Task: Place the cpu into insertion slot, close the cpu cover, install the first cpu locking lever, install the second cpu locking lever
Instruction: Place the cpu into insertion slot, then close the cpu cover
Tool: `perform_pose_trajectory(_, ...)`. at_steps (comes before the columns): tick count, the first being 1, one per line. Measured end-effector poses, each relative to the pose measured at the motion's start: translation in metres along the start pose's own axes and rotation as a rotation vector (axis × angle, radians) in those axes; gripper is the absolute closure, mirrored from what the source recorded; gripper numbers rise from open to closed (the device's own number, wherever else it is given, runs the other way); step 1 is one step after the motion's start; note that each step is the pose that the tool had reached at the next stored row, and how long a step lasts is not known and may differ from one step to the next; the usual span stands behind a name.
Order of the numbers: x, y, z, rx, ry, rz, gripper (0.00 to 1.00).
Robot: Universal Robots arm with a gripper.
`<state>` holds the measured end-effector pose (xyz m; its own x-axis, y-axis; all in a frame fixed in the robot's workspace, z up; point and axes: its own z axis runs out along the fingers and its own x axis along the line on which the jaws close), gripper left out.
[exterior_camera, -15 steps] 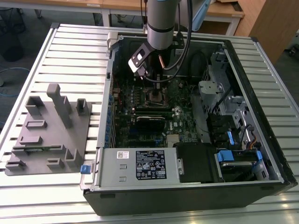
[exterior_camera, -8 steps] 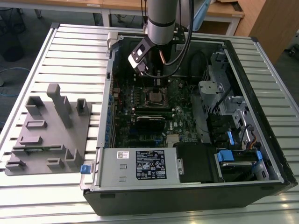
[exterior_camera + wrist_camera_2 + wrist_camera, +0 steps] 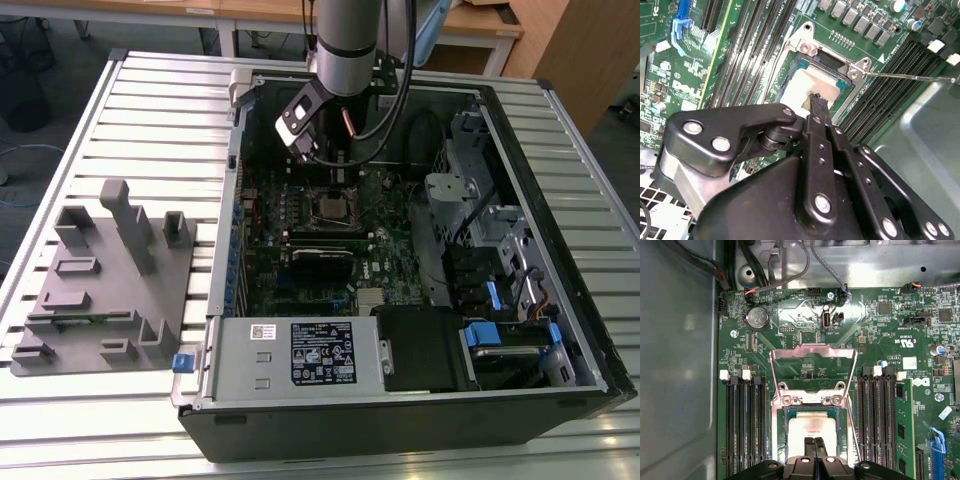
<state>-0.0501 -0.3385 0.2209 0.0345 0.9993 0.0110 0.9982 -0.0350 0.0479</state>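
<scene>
On the exterior view's left, a ribbed silver metal table (image 3: 120, 90) carries one grey plastic fixture block (image 3: 100, 290). Beside the block lies one open black computer case (image 3: 400, 430). Pale wooden desks (image 3: 250, 15) stand behind the table. One grey arm reaches down into the case. Its black gripper (image 3: 320, 150) hangs just above the square black insertion slot (image 3: 330, 205) on the green circuit board (image 3: 300, 290).

In the second wrist view, the gripper (image 3: 818, 100) has its two black fingers pinched together with nothing between them. Their tips are over the cpu (image 3: 810, 80), a flat square chip with a pale silver top. The chip lies inside the insertion slot (image 3: 826, 59). One thin steel wire locking lever (image 3: 910, 76) stretches away from the socket corner across the long black memory slots (image 3: 890, 95).

In the first wrist view, the cpu (image 3: 812, 422) sits in the insertion slot (image 3: 842, 432), with the clenched gripper (image 3: 815, 440) at its near edge; whether the tips touch it I cannot tell. The cpu cover (image 3: 812, 350), one thin silver frame with a square window, is swung back off the socket, and bare board shows through the window. Two banks of memory slots (image 3: 745, 425) flank the socket. One round silver coin battery (image 3: 758, 318) sits near the board's corner.
</scene>
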Motion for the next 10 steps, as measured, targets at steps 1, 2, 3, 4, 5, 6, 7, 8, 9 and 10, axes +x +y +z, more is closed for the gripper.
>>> perform_pose_trajectory(1,0.0000,0.0005,0.0001,-0.0001,0.0001,0.000,0.90)
perform_pose_trajectory(2,0.0001,0.0008,0.0001,-0.0001,0.0001,0.000,0.90)
perform_pose_trajectory(3,0.0001,0.0008,0.0001,0.0000,0.0001,0.000,0.90)
perform_pose_trajectory(4,0.0001,0.0008,0.0001,0.0000,0.0001,0.000,0.90)
perform_pose_trajectory(5,0.0001,0.0009,0.0001,-0.0001,0.0001,0.000,0.90)
perform_pose_trajectory(6,0.0001,0.0009,0.0000,0.0000,0.0000,0.000,0.90)
perform_pose_trajectory(7,0.0001,0.0010,-0.0004,0.0001,-0.0002,0.000,0.90)
perform_pose_trajectory(8,0.0001,0.0010,-0.0006,0.0000,0.0000,0.000,0.90)
perform_pose_trajectory(9,0.0001,0.0010,-0.0006,-0.0001,0.0002,0.000,0.90)
perform_pose_trajectory(10,0.0001,0.0010,-0.0017,-0.0001,0.0001,0.000,0.90)
